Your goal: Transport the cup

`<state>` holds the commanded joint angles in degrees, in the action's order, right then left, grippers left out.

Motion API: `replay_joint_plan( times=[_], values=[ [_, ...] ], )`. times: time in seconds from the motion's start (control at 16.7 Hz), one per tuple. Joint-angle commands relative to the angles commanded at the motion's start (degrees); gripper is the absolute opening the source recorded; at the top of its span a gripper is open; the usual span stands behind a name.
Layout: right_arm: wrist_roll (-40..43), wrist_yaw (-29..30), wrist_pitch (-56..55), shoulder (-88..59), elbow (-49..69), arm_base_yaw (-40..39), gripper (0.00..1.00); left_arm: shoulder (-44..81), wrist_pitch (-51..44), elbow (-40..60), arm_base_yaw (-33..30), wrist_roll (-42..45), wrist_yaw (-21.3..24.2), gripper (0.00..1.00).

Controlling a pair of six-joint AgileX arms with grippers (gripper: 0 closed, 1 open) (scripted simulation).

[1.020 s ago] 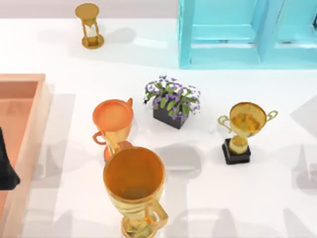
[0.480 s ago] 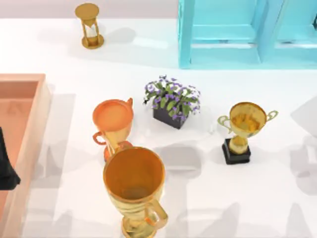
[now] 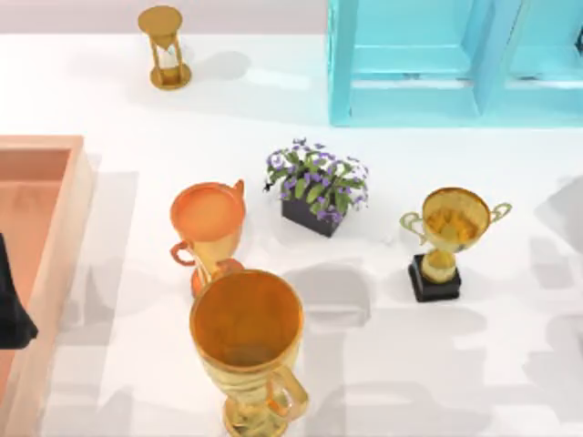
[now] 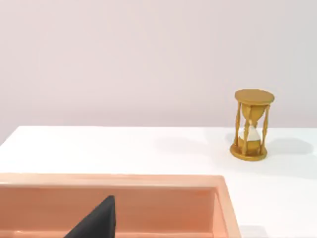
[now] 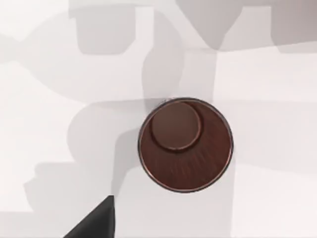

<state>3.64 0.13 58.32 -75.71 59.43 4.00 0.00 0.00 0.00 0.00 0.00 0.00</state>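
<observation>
Right wrist view: cup on bare table

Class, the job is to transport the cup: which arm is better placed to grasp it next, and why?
Right, probably. Its wrist view looks straight down on the brown cup, so that arm hangs above it. The left hand sits over the peach tray, facing the hourglass.

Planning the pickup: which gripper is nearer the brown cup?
Right. The right gripper hangs above the brown cup; the left gripper is over the pink tray at the table's left.
</observation>
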Motion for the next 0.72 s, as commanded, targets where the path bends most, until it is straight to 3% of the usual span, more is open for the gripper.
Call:
replay_joint_plan(
  times=[0.36,0.72],
  values=[
    [0.8,-0.1,13.6,-15.1,14.0,1.0,1.00,0.0,0.0,0.0,0.0,0.0,0.0,1.00],
    [0.8,-0.1,14.2,-15.7,14.6,0.8,1.00,0.0,0.0,0.0,0.0,0.0,0.0,1.00]
  ],
)
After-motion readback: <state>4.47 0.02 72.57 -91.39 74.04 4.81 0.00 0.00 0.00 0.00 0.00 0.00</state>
